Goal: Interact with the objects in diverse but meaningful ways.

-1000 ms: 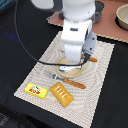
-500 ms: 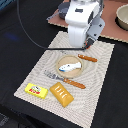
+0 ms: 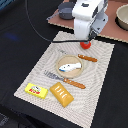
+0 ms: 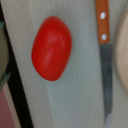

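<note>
Striped mat [image 3: 102, 70] under unlabelled red tomato [image 4: 51, 48]

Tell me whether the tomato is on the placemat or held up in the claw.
On the placemat. The wrist view shows the red tomato lying alone on the woven mat beside the knife, nothing gripping it.

Arm: one white Panda arm, coming in from the far side of the scene in the exterior view.
Wrist: bulky white housing, pointed steeply downward.
Gripper [image 3: 88, 39]: dark, low beneath the housing, only partly seen.
Jaws: probably parted, though neither view shows the fingertips clearly.
Hold: nothing seen between the fingers.
</note>
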You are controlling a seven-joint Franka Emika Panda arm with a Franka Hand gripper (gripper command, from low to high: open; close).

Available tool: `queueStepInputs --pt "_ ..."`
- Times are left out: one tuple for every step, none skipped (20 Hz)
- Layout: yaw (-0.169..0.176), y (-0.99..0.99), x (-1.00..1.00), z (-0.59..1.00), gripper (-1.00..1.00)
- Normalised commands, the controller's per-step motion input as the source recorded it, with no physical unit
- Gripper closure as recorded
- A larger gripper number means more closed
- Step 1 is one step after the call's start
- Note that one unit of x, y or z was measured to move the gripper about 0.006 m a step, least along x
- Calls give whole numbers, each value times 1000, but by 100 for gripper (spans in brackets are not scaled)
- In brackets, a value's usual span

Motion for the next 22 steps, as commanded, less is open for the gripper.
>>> queueStepInputs --pt "-155 463 211 0 -100" --pt "-142 411 191 0 -100" --pt "-89 323 160 0 -100" --pt "-33 291 97 0 -100" --pt "-6 326 200 -9 -100" --pt "0 283 171 -51 -100" --pt "0 214 80 -129 -100" --pt "0 189 40 -194 -100" --pt "0 143 0 -263 -100" --pt "0 109 0 -309 -100" --pt "0 94 0 -326 -100" --pt "0 106 0 -323 -100" --pt "0 89 0 -337 -100" --pt "0 66 0 -357 -100" --pt "0 49 -3 -391 -100" --pt "0 57 -17 -403 -100" --pt "0 83 -3 -400 -100" --pt "0 117 -9 -400 -100" --pt "0 146 -17 -400 -100" --pt "3 189 -17 -380 -100" --pt "7 234 -6 -380 -100" --pt "10 243 -3 -374 -100"
